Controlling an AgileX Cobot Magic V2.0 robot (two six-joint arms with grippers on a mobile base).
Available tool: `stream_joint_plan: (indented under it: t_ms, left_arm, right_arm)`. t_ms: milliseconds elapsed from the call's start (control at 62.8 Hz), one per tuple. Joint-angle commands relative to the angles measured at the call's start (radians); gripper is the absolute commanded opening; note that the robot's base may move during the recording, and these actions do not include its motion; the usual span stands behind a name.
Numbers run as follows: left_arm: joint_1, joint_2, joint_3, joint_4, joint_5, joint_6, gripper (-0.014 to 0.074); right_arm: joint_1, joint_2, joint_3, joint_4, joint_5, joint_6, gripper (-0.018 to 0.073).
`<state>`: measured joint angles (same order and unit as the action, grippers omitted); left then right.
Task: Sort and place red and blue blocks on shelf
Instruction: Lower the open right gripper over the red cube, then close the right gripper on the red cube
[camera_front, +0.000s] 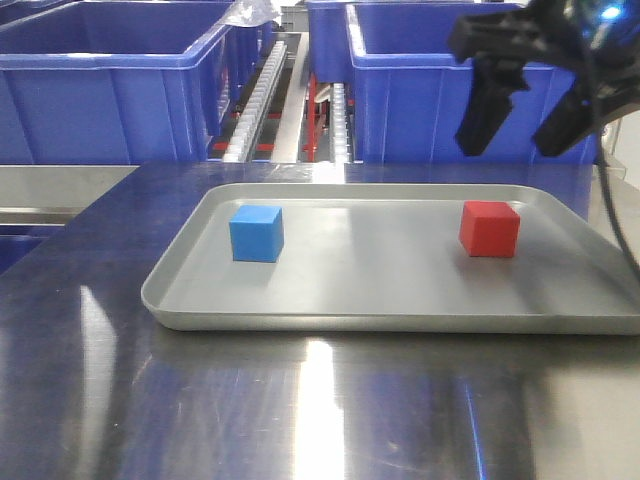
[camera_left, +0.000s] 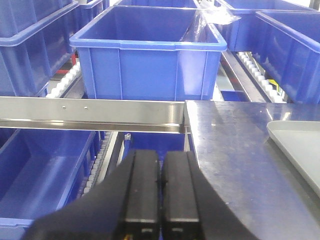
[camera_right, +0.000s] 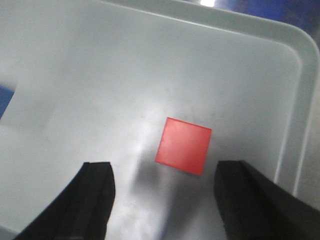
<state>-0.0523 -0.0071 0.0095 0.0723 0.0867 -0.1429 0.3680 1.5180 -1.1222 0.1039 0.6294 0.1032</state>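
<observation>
one blue block (camera_front: 257, 233), red block (camera_front: 490, 228) in tray (camera_front: 400, 322); left fingers (camera_left: 142, 190) together, right fingers (camera_right: 97, 197) wide

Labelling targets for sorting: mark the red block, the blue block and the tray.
red block (camera_front: 488, 233), front view, front face.
blue block (camera_front: 254, 242), front view, front face.
tray (camera_front: 400, 322), front view, near rim.
</observation>
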Motion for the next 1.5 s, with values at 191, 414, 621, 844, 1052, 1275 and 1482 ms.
stream_joint_plan:
  t_ms: [191,414,621,844,1052,1275,1482]
  left_arm:
    - [-0.008,-0.017,0.031,-0.002,-0.078,0.002,0.0125]
    - [-0.008,-0.017,0.031,-0.002,-0.078,0.002,0.0125]
    - [-0.008,-0.017,0.031,-0.002,-0.078,0.002,0.0125]
    - [-0.008,-0.017,0.031,-0.002,-0.078,0.002,0.0125]
    - [-0.008,-0.017,0.031,-0.002,-0.078,0.002,0.0125]
    - [-0.008,-0.017,0.031,-0.002,-0.078,0.002,0.0125]
    - [-0.008,-0.017,0.031,-0.002,-0.078,0.002,0.0125]
  right_arm:
    - [0.003,0.009,-0.041,0.002,-0.040,-0.001,0.0542]
    - [0.003,0.047,-0.042,0.001,-0.045,-0.001,0.0540]
    - [0.003,0.067,-0.042,-0.019,-0.073,-0.001,0.0540]
    - [0.003,0.096,-0.042,-0.023,-0.106,-0.001,0.0540]
    - [0.002,0.126,-0.042,-0.038,-0.108,-0.001,0.0540]
    - [0.002,0.138,-0.043,-0.058,-0.122,-0.001,0.0540]
    - [0.001,0.138,-0.043,-0.067,-0.125,-0.001,0.0540]
